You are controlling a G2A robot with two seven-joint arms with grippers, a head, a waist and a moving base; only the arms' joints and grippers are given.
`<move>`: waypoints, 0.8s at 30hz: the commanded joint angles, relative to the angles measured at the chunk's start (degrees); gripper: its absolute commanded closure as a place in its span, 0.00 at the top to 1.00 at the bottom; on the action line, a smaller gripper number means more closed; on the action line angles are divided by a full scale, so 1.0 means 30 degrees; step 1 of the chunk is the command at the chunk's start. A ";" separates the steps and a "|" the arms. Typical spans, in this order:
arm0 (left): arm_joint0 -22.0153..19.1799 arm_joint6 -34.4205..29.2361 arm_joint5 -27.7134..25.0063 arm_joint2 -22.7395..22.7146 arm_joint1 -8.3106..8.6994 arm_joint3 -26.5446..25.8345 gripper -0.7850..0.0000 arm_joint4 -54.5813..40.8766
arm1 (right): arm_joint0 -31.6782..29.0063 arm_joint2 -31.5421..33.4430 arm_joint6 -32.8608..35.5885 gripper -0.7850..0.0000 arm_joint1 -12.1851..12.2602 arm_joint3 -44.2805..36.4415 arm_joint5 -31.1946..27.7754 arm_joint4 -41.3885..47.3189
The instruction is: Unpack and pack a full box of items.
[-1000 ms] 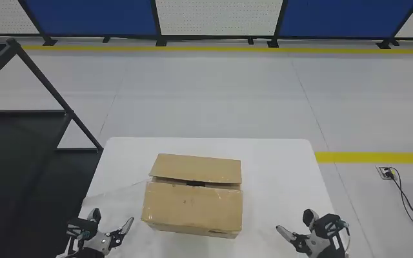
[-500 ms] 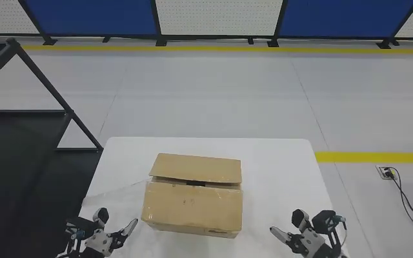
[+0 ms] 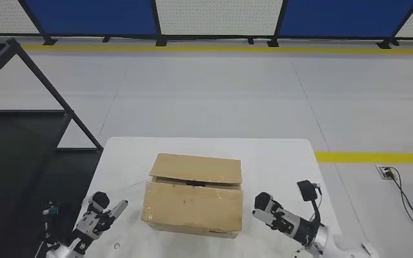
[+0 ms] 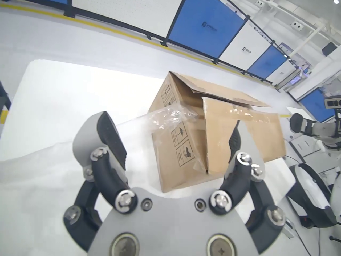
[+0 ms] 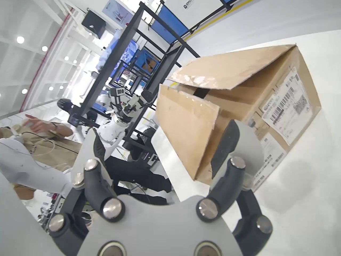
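Top view: the box (image 3: 193, 203) sits at the middle of the white tabletop (image 3: 277, 161), its long axis running from 9 to 3 o'clock. Its top flaps are partly folded down and leave an opening along that axis. The left tool (image 3: 111, 206) waits off the box's 8 o'clock corner and the right tool (image 3: 259, 208) off its 4 o'clock corner. Each points inward at a short end of the box and touches nothing. The gaps look about even, the right perhaps a shade nearer.

Left wrist view: the left tool (image 4: 173, 123) has its fingers spread wide and holds nothing. The box (image 4: 250, 123) lies straight ahead, short end on, with crumpled clear film (image 4: 170, 114) hanging at its upper corner. The near flap is loose at its edge.

Right wrist view: the right tool (image 5: 163, 134) is likewise wide open and empty. It faces the opposite short end of the box (image 5: 239, 81), which carries a shipping label (image 5: 287, 105). The far flap stands slightly raised over the opening, so either arm would likely reach a flap edge from its own end.
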 commanded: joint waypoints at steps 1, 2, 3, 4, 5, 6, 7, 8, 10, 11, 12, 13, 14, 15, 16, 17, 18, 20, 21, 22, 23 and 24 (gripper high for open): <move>0.0013 0.0180 0.0042 0.0018 -0.0004 -0.0006 1.00 0.0156 | -0.0082 0.0020 -0.0076 1.00 0.0000 -0.0037 -0.0021 -0.0484; 0.0013 0.0180 0.0042 0.0018 -0.0004 -0.0006 1.00 0.0156 | -0.0082 0.0020 -0.0076 1.00 0.0000 -0.0037 -0.0021 -0.0484; 0.0013 0.0180 0.0042 0.0018 -0.0004 -0.0006 1.00 0.0156 | -0.0082 0.0020 -0.0076 1.00 0.0000 -0.0037 -0.0021 -0.0484; 0.0013 0.0180 0.0042 0.0018 -0.0004 -0.0006 1.00 0.0156 | -0.0082 0.0020 -0.0076 1.00 0.0000 -0.0037 -0.0021 -0.0484; 0.0013 0.0180 0.0042 0.0018 -0.0004 -0.0006 1.00 0.0156 | -0.0082 0.0020 -0.0076 1.00 0.0000 -0.0037 -0.0021 -0.0484; 0.0013 0.0180 0.0042 0.0018 -0.0004 -0.0006 1.00 0.0156 | -0.0097 -0.0012 -0.0117 1.00 -0.0003 -0.0027 0.0008 -0.0499; 0.0008 0.0168 0.0139 0.0112 -0.0015 0.0008 1.00 0.0035 | -0.0093 -0.0147 -0.0272 1.00 -0.0015 0.0022 0.0066 -0.0550; -0.0086 -0.0047 0.0156 0.0333 -0.0021 0.0005 1.00 -0.0339 | 0.0062 -0.0385 -0.0368 1.00 -0.0037 0.0235 0.0090 -0.0514; -0.0490 -0.0601 0.0192 0.0600 -0.0009 0.0012 1.00 -0.1299 | 0.0662 -0.0890 -0.0473 1.00 -0.0085 0.0787 0.0388 -0.0748; -0.0691 -0.1020 0.0100 0.0697 0.0010 0.0030 1.00 -0.1891 | 0.0975 -0.1180 -0.0390 1.00 -0.0110 0.1040 0.0409 -0.0702; -0.0891 -0.1429 0.0104 0.0686 0.0036 0.0124 1.00 -0.2442 | 0.1295 -0.1360 -0.0393 1.00 -0.0129 0.1353 0.0429 -0.0677; -0.1112 -0.1839 0.0155 0.0667 0.0063 0.0208 1.00 -0.3026 | 0.1619 -0.1517 -0.0397 1.00 -0.0144 0.1657 0.0464 -0.0782; -0.1304 -0.2251 0.0129 0.0636 0.0096 0.0280 1.00 -0.3499 | 0.1895 -0.1695 -0.0346 1.00 -0.0159 0.1912 0.0474 -0.0815; -0.1450 -0.2621 0.0098 0.0592 0.0125 0.0382 1.00 -0.3978 | 0.2159 -0.1847 -0.0270 1.00 -0.0174 0.2156 0.0462 -0.0693; -0.1576 -0.2988 0.0116 0.0551 0.0154 0.0505 1.00 -0.4453 | 0.2422 -0.1995 -0.0113 1.00 -0.0184 0.2412 0.0411 -0.0535; -0.1692 -0.3315 0.0118 0.0502 0.0184 0.0615 1.00 -0.4805 | 0.2669 -0.2124 0.0019 1.00 -0.0194 0.2650 0.0375 -0.0372; -0.1796 -0.3598 0.0138 0.0461 0.0212 0.0727 1.00 -0.5117 | 0.2929 -0.2244 0.0097 1.00 -0.0207 0.2899 0.0349 -0.0242; -0.1951 -0.3868 0.0155 0.0392 0.0253 0.0889 1.00 -0.5438 | 0.3346 -0.2570 0.0361 1.00 -0.0237 0.3263 0.0200 0.0122; -0.1979 -0.3912 0.0187 0.0390 0.0265 0.0971 1.00 -0.5510 | 0.3523 -0.2773 0.0584 1.00 -0.0265 0.3333 -0.0234 0.0815; -0.1996 -0.3923 0.0202 0.0400 0.0275 0.1004 1.00 -0.5547 | 0.3669 -0.2892 0.0916 1.00 -0.0271 0.3470 -0.0706 0.1421; -0.1995 -0.3894 0.0204 0.0418 0.0280 0.1035 1.00 -0.5593 | 0.3757 -0.2969 0.1314 1.00 -0.0266 0.3582 -0.1215 0.2139; -0.1974 -0.3852 0.0254 0.0447 0.0281 0.1082 1.00 -0.5690 | 0.3820 -0.2979 0.1727 1.00 -0.0246 0.3665 -0.1606 0.2749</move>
